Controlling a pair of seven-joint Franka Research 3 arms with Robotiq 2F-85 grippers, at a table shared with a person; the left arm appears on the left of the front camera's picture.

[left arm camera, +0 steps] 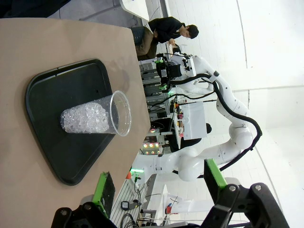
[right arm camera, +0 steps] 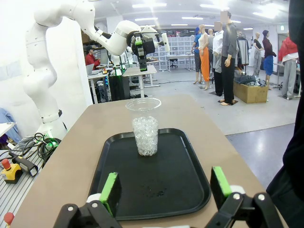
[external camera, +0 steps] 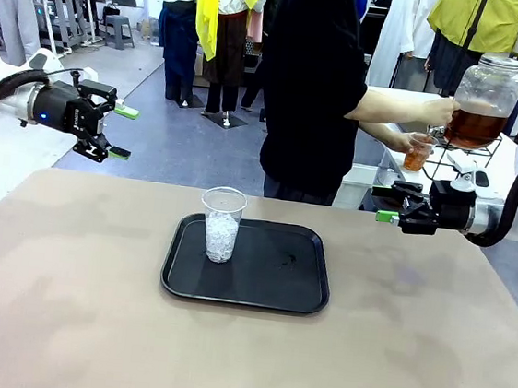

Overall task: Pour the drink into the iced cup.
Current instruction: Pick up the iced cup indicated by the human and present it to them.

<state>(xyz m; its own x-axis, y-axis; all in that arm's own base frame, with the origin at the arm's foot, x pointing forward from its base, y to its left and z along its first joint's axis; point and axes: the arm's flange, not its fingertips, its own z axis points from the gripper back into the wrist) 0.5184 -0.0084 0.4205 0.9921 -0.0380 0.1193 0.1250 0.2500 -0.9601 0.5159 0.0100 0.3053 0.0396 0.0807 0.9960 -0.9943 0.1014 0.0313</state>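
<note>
Ice [external camera: 221, 236] fills the lower half of the clear plastic cup [external camera: 223, 211], which stands upright on the black rectangular tray [external camera: 267, 292] in the middle of our beige surface [external camera: 408, 358]. We hold our left gripper [external camera: 122, 132] and right gripper [external camera: 384, 204] raised near the far corners, both with fingers spread and nothing between them. Beyond the right corner, the amber-brown drink [external camera: 475, 127] sits in a large clear glass dispenser jar [external camera: 490, 84]; a person's hand [external camera: 437, 111] touches it, and the other hand [external camera: 402, 140] holds a small clear cup [external camera: 418, 155] just below.

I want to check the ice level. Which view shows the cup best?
Right wrist view: the cup stands close and upright, ice filling its lower part. Left wrist view shows it rolled sideways; front view shows it smaller.
</note>
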